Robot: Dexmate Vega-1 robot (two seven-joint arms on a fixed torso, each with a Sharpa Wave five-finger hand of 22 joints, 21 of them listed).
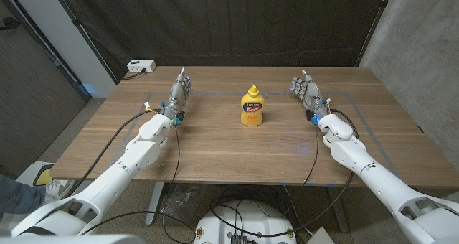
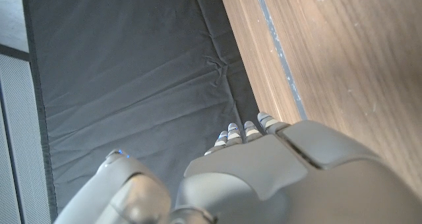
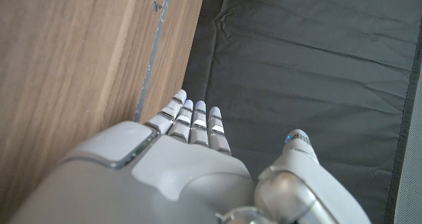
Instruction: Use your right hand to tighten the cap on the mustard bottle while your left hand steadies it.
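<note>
Reaching in from the frame's bottom corners, the left hand (image 1: 178, 95) and right hand (image 1: 307, 92) stand with fingers extended and empty. Between them, mid-frame and apart from both, the yellow mustard bottle (image 1: 252, 107) stands upright on the wooden table (image 1: 215, 143), its cap (image 1: 252, 91) on top.

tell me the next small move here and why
Probably bring the left hand inward to the mustard bottle first. The bottle stands upright mid-table with neither hand touching it, both hands apart from it with fingers extended, the right hand on its other side. The cap likely shouldn't be turned until the bottle is steadied.
</note>
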